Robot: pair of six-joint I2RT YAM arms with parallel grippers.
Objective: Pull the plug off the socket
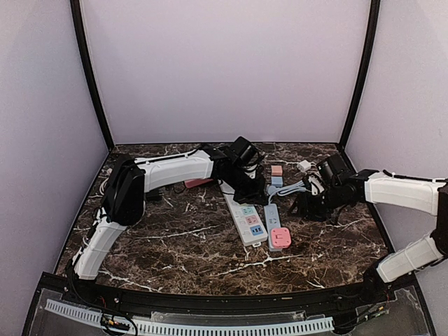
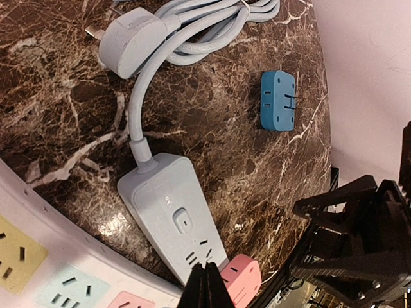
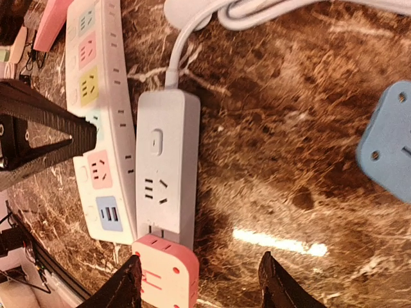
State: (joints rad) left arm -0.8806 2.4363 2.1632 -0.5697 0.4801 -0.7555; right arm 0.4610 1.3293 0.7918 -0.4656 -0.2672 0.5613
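The right jaws stand wide open and grip nothing, their two black fingers [image 3: 275, 285] spread above the marbled surface [image 3: 302, 192]. The pink plug [image 3: 166, 271] sits beyond their tips, not yet between them, much closer to one finger than the other. It is seated on the end socket of the grey power strip [image 3: 166, 167], which runs straight away from the jaws. Just beside that strip, on its outer side, lies the white power strip [image 3: 96, 128] with pastel socket panels. A blue adapter [image 3: 388, 141] lies well off to the other side of the jaws, apart from both strips.

The left jaws are closed tip to tip with nothing between them. Their fingertips [image 2: 198, 289] sit over the grey power strip's sockets, just beside the pink plug, though I cannot tell whether they touch the strip. Beyond these jaws the strip's lead runs to a coiled cable [image 2: 212, 22] and a round grey plug head [image 2: 131, 42] lying loose on the surface.
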